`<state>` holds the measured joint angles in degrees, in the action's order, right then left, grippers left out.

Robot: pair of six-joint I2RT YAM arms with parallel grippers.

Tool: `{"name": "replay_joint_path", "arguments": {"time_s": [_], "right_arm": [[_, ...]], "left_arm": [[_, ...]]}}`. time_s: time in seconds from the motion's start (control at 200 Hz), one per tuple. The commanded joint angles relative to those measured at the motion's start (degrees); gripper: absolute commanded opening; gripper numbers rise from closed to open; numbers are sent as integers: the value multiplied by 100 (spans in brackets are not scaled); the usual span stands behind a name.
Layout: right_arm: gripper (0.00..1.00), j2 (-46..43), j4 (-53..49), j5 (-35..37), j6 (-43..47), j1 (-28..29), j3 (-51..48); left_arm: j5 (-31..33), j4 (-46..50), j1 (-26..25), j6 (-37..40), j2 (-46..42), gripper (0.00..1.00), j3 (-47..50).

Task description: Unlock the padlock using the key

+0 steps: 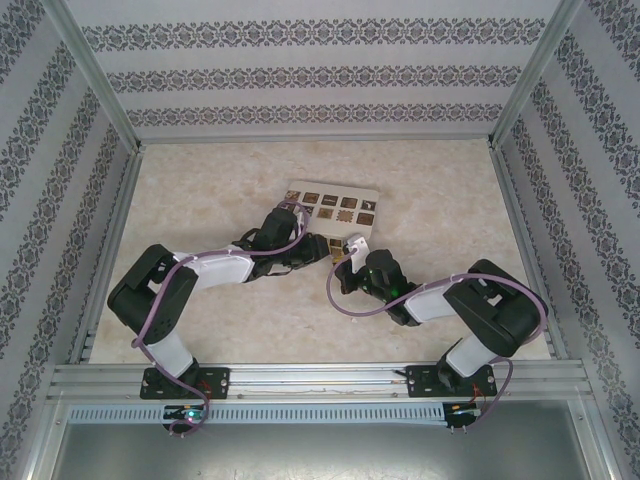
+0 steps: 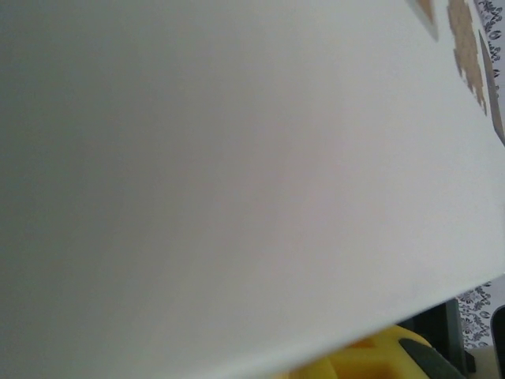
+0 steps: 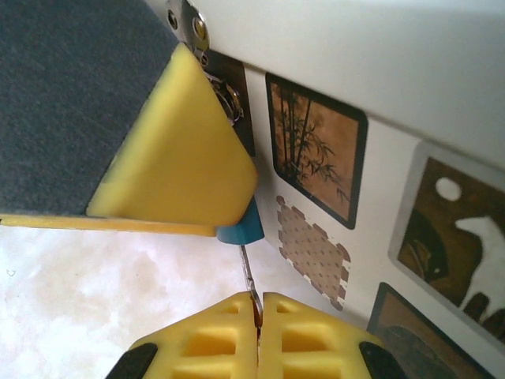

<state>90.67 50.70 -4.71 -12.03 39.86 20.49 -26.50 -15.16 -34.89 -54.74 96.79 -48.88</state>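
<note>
The tiny blue padlock (image 3: 243,227) peeks out from under a yellow finger (image 3: 173,150) of my left gripper (image 1: 312,250), which covers most of it and appears clamped on it. Its thin metal shackle (image 3: 230,101) runs up to a metal hasp (image 3: 189,22) on the white box. My right gripper (image 3: 258,316) is shut on the thin metal key (image 3: 248,268), whose blade reaches up into the padlock's bottom. In the top view my right gripper (image 1: 345,262) meets the left one at the box's near edge.
The white box (image 1: 335,203) with brown picture tiles lies just behind both grippers, and its side (image 3: 379,55) stands close on the right. Its white surface (image 2: 237,174) is right against the left wrist camera, above a yellow finger (image 2: 371,359). Metal frame rails border the table.
</note>
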Motion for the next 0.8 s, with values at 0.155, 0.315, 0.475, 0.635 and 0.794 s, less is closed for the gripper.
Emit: {"name": "replay_joint_path", "arguments": {"time_s": [0.155,0.315,0.475,0.635,0.794], "right_arm": [[0,256,1207,-65,227,1,227],[0,400,1369,-127,350,-2,283],[0,543,1611,-153,493,-28,289],[0,642,1762,-178,575,-65,280],[0,744,2019,-347,432,-138,287]], "left_arm": [[-519,-181,-88,-160,-214,25,-199],[-540,-145,-88,-159,-214,25,-233],[-567,-66,-88,-133,-231,25,-282],[-602,-40,-89,-142,-231,25,-307],[-616,-40,-85,-162,-231,25,-319]]}}
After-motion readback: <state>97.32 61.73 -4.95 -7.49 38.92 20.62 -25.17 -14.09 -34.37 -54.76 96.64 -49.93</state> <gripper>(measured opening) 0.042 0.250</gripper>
